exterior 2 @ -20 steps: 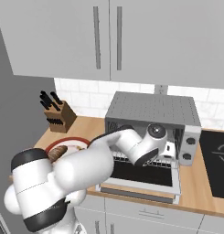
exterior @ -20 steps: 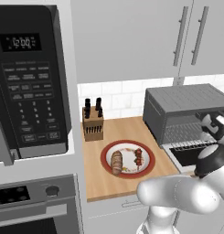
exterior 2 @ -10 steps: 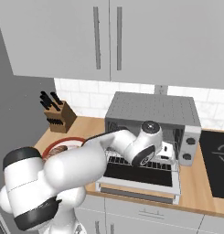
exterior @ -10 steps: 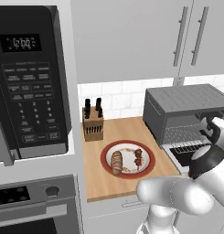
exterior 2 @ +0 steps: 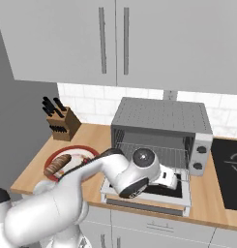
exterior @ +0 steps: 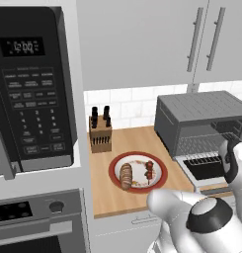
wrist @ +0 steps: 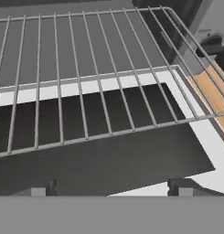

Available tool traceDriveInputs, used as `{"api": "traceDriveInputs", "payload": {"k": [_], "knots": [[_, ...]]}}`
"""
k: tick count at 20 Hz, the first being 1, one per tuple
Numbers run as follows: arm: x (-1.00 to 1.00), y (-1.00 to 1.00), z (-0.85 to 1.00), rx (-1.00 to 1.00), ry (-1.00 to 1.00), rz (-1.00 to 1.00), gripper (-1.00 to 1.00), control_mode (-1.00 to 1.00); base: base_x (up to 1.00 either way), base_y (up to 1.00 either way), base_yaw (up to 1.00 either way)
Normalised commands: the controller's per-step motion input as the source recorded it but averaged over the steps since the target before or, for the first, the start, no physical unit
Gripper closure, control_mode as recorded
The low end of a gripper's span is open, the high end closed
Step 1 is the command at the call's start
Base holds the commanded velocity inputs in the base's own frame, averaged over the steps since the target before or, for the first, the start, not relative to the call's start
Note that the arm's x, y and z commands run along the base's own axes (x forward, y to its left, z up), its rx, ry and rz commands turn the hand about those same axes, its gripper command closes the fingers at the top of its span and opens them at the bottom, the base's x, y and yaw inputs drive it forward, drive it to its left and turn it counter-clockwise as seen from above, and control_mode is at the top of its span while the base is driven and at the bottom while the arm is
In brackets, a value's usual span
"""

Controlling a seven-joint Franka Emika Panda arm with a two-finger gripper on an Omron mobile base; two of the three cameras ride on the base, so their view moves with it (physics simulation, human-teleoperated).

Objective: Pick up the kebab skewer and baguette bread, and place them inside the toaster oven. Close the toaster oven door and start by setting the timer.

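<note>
On a red-rimmed plate (exterior: 116,163) lie the golden-brown baguette bread (exterior: 126,176) and, to its right, the kebab skewer (exterior: 149,170) with dark meat chunks. The grey toaster oven (exterior 2: 161,118) stands to the right of the plate. The toaster oven door (exterior 2: 151,196) is folded down flat, and the wire rack (wrist: 86,91) is slid out over its dark glass. My gripper (wrist: 111,189) hovers low over the door and the rack's front edge, open, with nothing between its fingertips (wrist: 182,186). In the right base view my hand (exterior 2: 166,180) sits just in front of the oven mouth, and the baguette bread (exterior 2: 57,165) shows at the left.
A knife block (exterior: 100,133) stands behind the plate at the wall. A big black microwave (exterior: 28,89) hangs at the left above a range. The toaster oven's knobs (exterior 2: 202,150) are on its right side, and a black cooktop (exterior 2: 229,169) lies beyond it.
My hand has drawn back from the oven mouth over the lowered door. The baguette and skewer lie unmoved on the plate.
</note>
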Motion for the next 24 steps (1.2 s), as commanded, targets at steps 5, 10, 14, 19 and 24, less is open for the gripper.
{"api": "traceDriveInputs", "payload": {"k": [5,10,14,19,24], "knots": [[-0.70,0.06,0.77,0.37,0.00,0.06,-1.00,-1.00,0.00,0.00,0.00],[-0.68,0.00,0.78,0.42,0.02,0.03,-1.00,-1.00,0.00,0.00,0.00],[-0.54,0.01,0.67,0.40,0.10,0.00,-1.00,-1.00,0.00,0.00,0.00],[-0.05,0.21,0.61,0.25,0.07,0.03,-1.00,-1.00,0.00,0.00,0.00],[0.06,0.83,0.08,0.02,0.11,0.06,-1.00,-1.00,0.00,0.00,0.00]]}}
